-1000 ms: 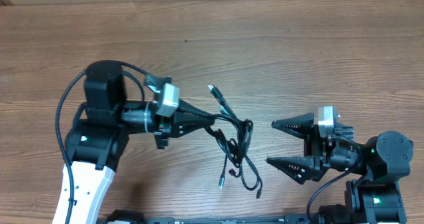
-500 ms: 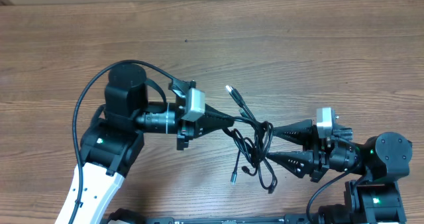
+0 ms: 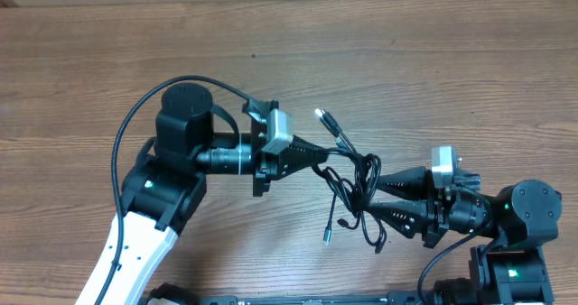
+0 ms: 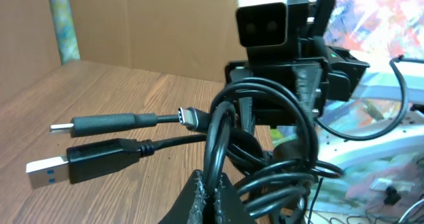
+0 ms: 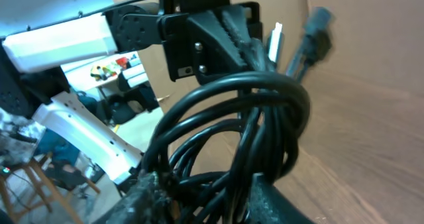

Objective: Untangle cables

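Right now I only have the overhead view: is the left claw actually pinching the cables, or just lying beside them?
Observer: Pinching. In the left wrist view the left claw is shut on the cables, which rise out from between its tips.
Operator: And the right claw, is it around the bundle?
Observer: Yes. The right wrist view shows the looped cords sitting between the fingers of the right claw. I cannot tell whether the fingers press on them.

Thin black cables (image 3: pixel 364 171), looped together
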{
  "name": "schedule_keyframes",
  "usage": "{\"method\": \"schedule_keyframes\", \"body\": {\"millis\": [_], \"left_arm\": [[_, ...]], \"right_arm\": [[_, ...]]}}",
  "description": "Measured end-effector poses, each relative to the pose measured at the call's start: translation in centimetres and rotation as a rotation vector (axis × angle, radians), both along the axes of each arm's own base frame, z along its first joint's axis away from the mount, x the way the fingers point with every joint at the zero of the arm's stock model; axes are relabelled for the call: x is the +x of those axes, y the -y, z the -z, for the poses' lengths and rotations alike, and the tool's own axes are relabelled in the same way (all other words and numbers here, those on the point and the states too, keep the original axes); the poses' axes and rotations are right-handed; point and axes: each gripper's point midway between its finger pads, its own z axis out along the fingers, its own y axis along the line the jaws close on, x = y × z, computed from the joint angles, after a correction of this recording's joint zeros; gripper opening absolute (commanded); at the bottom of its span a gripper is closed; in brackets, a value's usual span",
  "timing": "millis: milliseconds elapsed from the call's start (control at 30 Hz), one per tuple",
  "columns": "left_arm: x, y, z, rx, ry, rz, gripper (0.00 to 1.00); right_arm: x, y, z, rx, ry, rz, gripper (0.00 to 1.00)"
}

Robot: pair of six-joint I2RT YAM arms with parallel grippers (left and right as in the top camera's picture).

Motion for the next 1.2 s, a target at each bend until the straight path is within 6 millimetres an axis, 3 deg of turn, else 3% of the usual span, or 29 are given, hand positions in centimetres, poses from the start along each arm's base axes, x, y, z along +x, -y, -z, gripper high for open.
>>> {"method": "schedule_keyframes", "body": {"millis": [200, 500, 767, 867, 1000, 1200], "left_arm": [[0.7, 0.5, 0.4, 0.0, -0.04, -0.001, 0.04], [-0.8, 2.3, -0.4, -0.027, 0.015, 0.069, 0.04], [-1.0, 2.5, -0.6, -0.032, 0.003, 0.076, 0.04], [-1.0, 2.5, -0.6, -0.031, -0.004, 0.072, 0.04], [-1.0, 2.5, -0.6, -0.031, -0.008, 0.074, 0.04], [-1.0, 2.6, -1.0, -0.042, 0.009, 0.076, 0.04]], "right_arm": [[0.0, 0.0, 0.0, 0.0, 0.0, 0.001, 0.43], [0.1, 0.0, 0.2, -0.001, -0.009, 0.0, 0.37], [1.9, -0.1, 1.6, -0.004, -0.103, -0.003, 0.17], [2.5, -0.1, 2.2, -0.005, -0.136, -0.005, 0.19], [2.7, -0.1, 2.5, -0.005, -0.156, -0.013, 0.3], [2.4, -0.2, 2.3, -0.004, -0.148, -0.031, 0.33]]}}
